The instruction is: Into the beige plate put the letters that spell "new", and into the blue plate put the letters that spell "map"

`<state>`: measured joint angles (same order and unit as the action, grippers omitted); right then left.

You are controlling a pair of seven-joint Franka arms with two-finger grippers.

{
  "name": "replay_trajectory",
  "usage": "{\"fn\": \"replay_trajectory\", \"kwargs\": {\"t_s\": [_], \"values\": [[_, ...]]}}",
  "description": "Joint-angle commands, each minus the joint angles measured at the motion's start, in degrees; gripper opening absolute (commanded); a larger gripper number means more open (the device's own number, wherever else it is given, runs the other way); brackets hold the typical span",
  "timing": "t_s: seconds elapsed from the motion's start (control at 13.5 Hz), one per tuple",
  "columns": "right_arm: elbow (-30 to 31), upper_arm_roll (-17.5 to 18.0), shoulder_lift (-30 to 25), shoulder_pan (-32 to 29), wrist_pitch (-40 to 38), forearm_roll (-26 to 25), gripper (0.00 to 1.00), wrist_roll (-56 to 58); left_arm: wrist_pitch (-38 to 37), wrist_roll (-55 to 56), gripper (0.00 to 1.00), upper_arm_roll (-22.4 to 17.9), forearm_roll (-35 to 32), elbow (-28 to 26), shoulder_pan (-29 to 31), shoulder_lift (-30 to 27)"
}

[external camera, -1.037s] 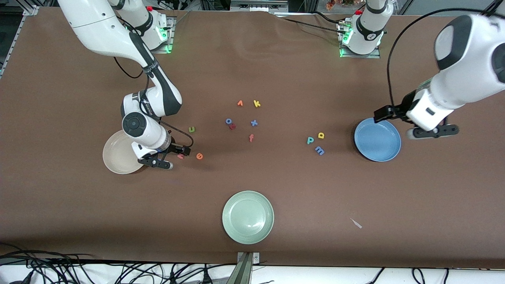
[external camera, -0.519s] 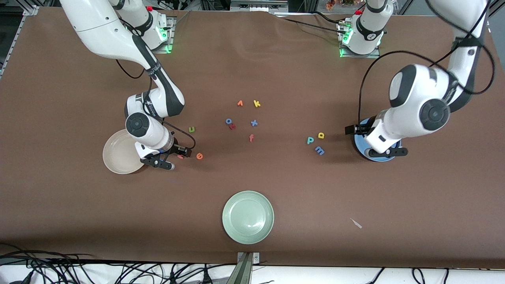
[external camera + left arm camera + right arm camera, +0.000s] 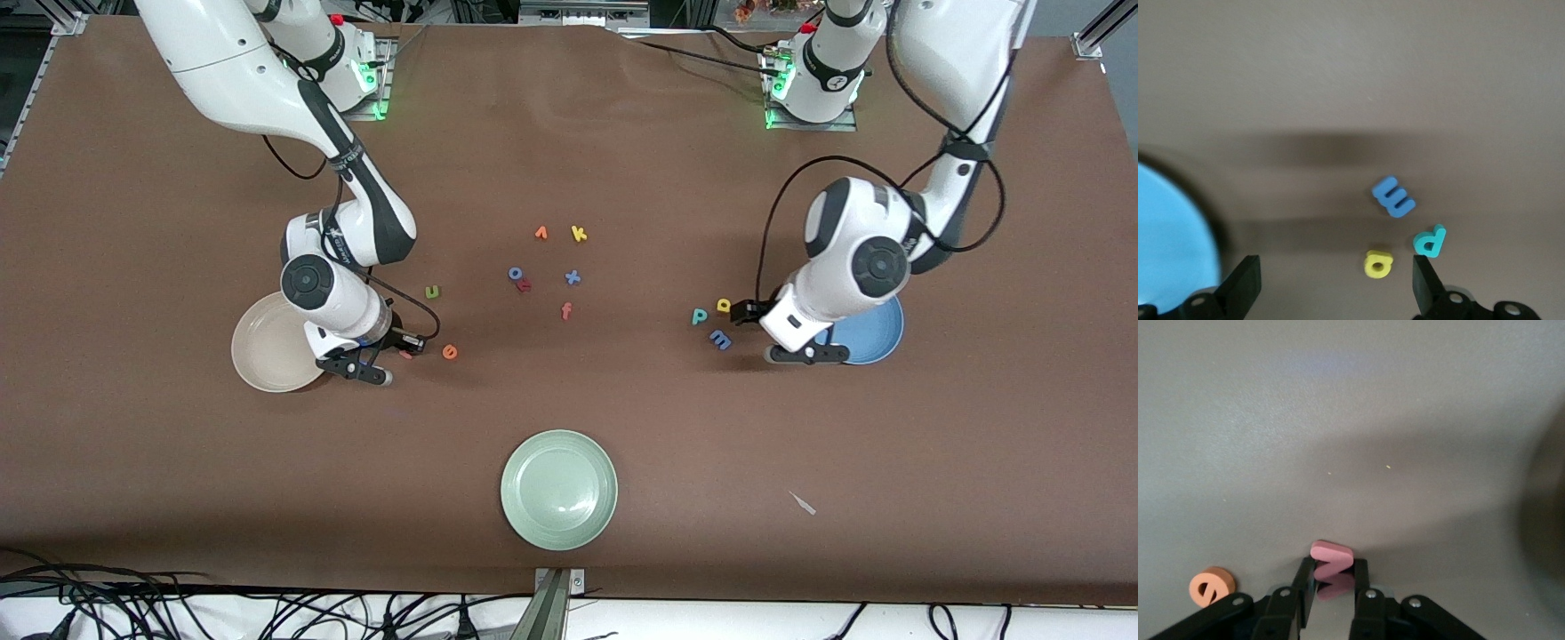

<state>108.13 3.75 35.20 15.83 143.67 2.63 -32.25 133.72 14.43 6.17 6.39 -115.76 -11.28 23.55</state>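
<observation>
1. Right gripper (image 3: 1333,570): closed within the last second from wide open to clenched on the w (image 3: 1332,555), which lay flat between the fingertips, at table level.
2. Barely shifted otherwise; sat just beside the beige plate (image 3: 262,356), on the side toward the left arm's end of the table.
3. Meant the first "new" letter was gripped but not yet lifted; judged only a short carry left to the plate.
4. Lay untouched on the table: the e (image 3: 450,352) just beside the w, and the n (image 3: 432,291) farther from the front camera than both. Beige plate without letters.
5. Left gripper (image 3: 1335,280): kept its jaws spread wide, holding nothing.
6. Swung in the last second from the outer edge of the blue plate (image 3: 876,342) across it, ending over the table beside the plate's rim, on the side toward the letters.
7. Seen in the left wrist view ahead of the jaws: the m (image 3: 1393,197), the a (image 3: 1378,263) and the p (image 3: 1430,240), close together, none touched.
8. Judged as an approach for the first "map" pick; blue plate without letters.
</observation>
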Motion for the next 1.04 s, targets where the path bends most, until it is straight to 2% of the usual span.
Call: {"fn": "replay_trajectory", "kwargs": {"t_s": [0.0,0.22,0.3,0.44,0.81,0.96], "values": [[-3.7,0.2,0.66,-0.01,-4.5,0.97,0.0,0.17,4.18,1.48,1.0,-0.55,0.99,-4.12,-2.42,-0.62],[-8.72,-0.32,0.13,-0.8,-15.59,0.71,0.0,2.96,6.46,1.48,1.0,-0.46,0.91,-6.05,-4.36,0.61],[-8.56,-0.5,-0.48,-1.06,-16.65,0.71,0.0,6.47,7.95,1.39,0.99,-0.55,0.56,-6.23,-4.71,1.49],[-7.42,-3.04,-2.41,-1.24,-19.03,0.53,0.0,14.37,10.06,1.3,0.99,-0.55,0.29,-6.24,-5.68,3.16],[-0.48,-9.19,-7.33,-1.33,-16.33,0.79,0.0,33.88,10.51,0.86,0.91,-0.55,0.11,-7.11,-5.6,3.43],[1.89,-11.48,-7.78,-1.33,-13.43,0.79,0.0,40.75,10.51,0.77,0.77,-0.55,0.11,-7.38,-5.42,3.52]]}}
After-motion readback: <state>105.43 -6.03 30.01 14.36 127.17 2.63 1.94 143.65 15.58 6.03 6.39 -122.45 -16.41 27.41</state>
